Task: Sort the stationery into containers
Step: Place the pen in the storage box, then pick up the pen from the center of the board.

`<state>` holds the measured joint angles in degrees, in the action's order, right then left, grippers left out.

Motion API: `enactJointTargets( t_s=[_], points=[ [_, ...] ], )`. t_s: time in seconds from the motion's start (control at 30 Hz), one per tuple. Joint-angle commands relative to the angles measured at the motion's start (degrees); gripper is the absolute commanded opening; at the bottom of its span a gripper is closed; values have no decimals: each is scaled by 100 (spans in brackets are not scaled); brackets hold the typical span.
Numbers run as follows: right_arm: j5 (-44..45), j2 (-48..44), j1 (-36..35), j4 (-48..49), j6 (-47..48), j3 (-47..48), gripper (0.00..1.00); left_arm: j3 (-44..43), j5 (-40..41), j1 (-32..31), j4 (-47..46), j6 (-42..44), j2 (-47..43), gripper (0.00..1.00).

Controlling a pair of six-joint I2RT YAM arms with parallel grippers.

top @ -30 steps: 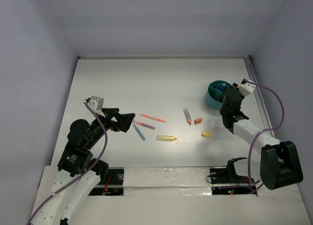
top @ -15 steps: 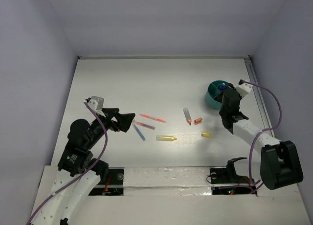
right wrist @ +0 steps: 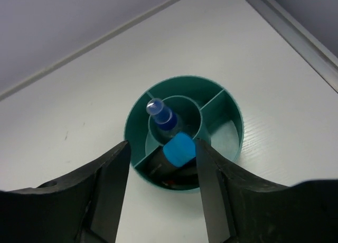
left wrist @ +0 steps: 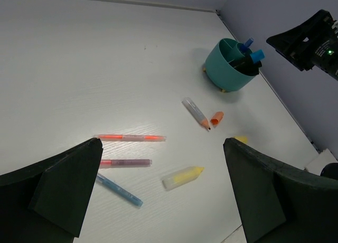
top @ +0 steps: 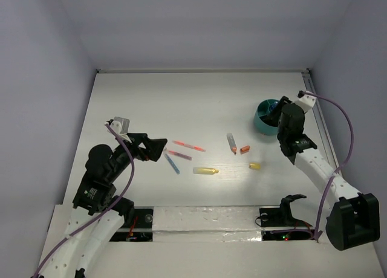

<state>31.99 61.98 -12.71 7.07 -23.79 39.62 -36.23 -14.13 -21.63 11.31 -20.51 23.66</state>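
White table (top: 181,103), left fingers (left wrist: 68,185) spread wide, empty, right fingers (right wrist: 105,195) parted over teal cup (right wrist: 185,80)

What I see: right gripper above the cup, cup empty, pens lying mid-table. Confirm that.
Not quite. The cup is not empty: the right wrist view shows a blue-capped marker and a blue pen standing in it. The rest holds: the right gripper hangs above the cup, and pens lie mid-table.
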Motion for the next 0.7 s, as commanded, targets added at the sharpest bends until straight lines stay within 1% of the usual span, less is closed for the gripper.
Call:
enactJointTargets(
  t_s=[0.0, 0.03, 0.1, 0.13, 0.17, 0.2, 0.23, 0.27, 0.3, 0.37, 0.43, 0.47, 0.53, 0.6, 0.63, 0.67],
  points=[
    [-665, -159, -222, -565, 208, 467, 57, 19, -72, 88, -322, -23, 68, 99],
    [-815, -151, -284, -688, 252, 520, 53, 28, -81, 89, -331, -23, 77, 99],
    [-1280, -37, -520, -917, 383, 617, 42, 28, -107, 89, -340, -23, 77, 99],
    [-1361, 42, -626, -1057, 393, 713, 35, 28, -99, 141, -340, -32, 86, 99],
    [-1440, 252, -732, -1120, 462, 784, 24, 28, -107, 141, -340, -32, 86, 99],
    [-1519, 393, -829, -1216, 489, 863, 21, 28, -107, 141, -340, -32, 95, 99],
    [-1642, 551, -986, -1417, 498, 1055, 16, 28, -116, 141, -340, -40, 104, 99],
    [-1782, 718, -1040, -1489, 516, 1144, 8, 28, -116, 193, -340, -41, 104, 99],
    [-1975, 1050, -1041, -1541, 551, 1223, 5, 45, -116, 194, -340, -32, 112, 99],
    [-2433, 1351, -1260, -1682, 560, 1451, 2, 37, -116, 194, -340, -32, 113, 99],
    [-2636, 1728, -1409, -1909, 639, 1601, 2, 37, -116, 194, -340, -40, 130, 99],
    [-2636, 1817, -1558, -1972, 665, 1732, 4, 37, -108, 194, -340, -23, 139, 99],
    [-2793, 2010, -1629, -2208, 744, 1812, 7, 46, -116, 194, -340, -23, 156, 99],
    [-2943, 2099, -1787, -2385, 814, 1883, 17, 46, -125, 194, -358, -23, 174, 99],
    [-3092, 2152, -1788, -2638, 823, 1909, 23, 46, -151, 246, -358, -23, 191, 99],
    [-3093, 2256, -1849, -2754, 832, 1936, 35, 46, -160, 247, -358, -23, 226, 99]
  ],
)
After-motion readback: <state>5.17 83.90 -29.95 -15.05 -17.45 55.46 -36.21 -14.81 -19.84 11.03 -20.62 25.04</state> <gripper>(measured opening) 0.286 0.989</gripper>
